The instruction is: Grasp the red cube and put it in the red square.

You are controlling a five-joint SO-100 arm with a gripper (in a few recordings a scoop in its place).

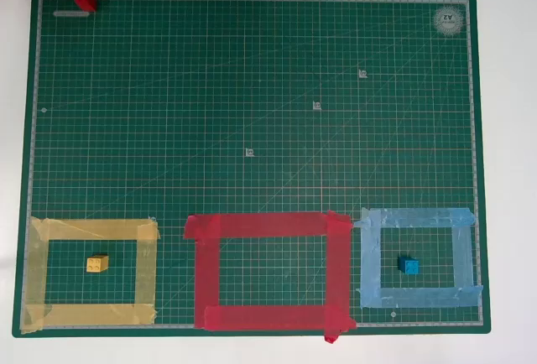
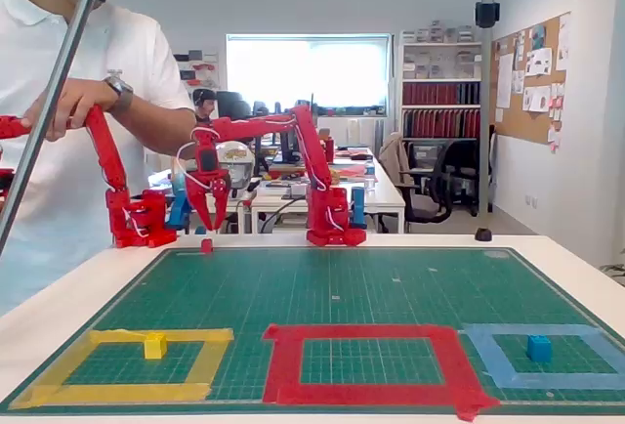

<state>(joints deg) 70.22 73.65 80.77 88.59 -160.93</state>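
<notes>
- from my remote seat, the fixed view shows the red robot arm reaching out to the picture's left from its base at the far edge of the green gridded cutting mat.
- the arm's red pincer points downward, tips hanging just above the small solid red cube; i see a gap between tips and cube, no contact.
- pincer fingers look a little parted and hold nothing; how wide they stand i cannot tell exactly from this angle.
- the red cube sits at the far left edge of the mat in the fixed view, well apart from the tape frames at the near edge.
- the large square outline of wide red tape lies in the middle of the near row, in both views; only bare mat shows inside it.
- the yellow tape frame is to its left, with a small yellow cube inside.
- the light blue tape frame is to its right, with a small blue cube inside.
- the mat rests on a white counter.
- a person in a white shirt stands behind the counter at the picture's left in the fixed view.
</notes>
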